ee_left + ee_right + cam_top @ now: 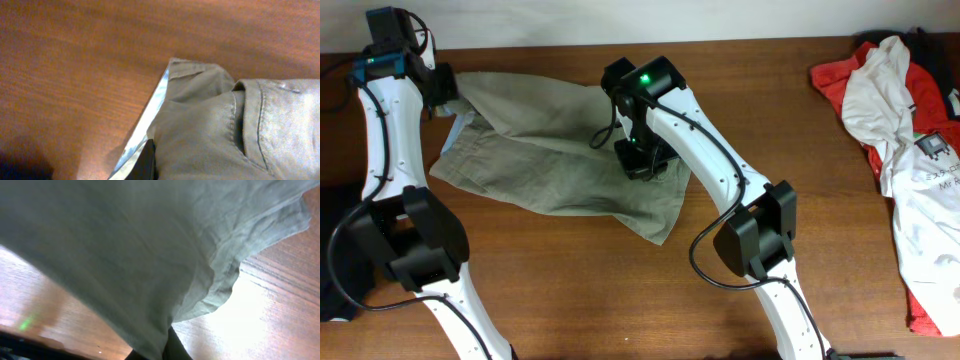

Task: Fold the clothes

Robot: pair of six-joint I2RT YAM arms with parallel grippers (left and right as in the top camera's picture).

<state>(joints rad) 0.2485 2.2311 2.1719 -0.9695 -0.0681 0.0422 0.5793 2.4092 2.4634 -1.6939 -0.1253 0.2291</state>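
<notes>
Clothes here include one big, floppy grey-green cotton garment (540, 150), lying crumpled on the brown wooden table (570, 300). The left gripper (447, 88) is squeezed tight on its far left corner. The right gripper (645, 160) is squeezed tight on its right side.

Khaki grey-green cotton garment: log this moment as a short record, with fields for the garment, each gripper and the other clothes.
garment: khaki grey-green cotton garment, rumpled, not neatly folded, on the wooden table
left gripper: shut on the garment's far left corner, by a stitched seam
right gripper: shut on the garment's right part, cloth lifted
other clothes: white printed T-shirt lying over a red garment, at the table's right edge, apart from the khaki one
</notes>
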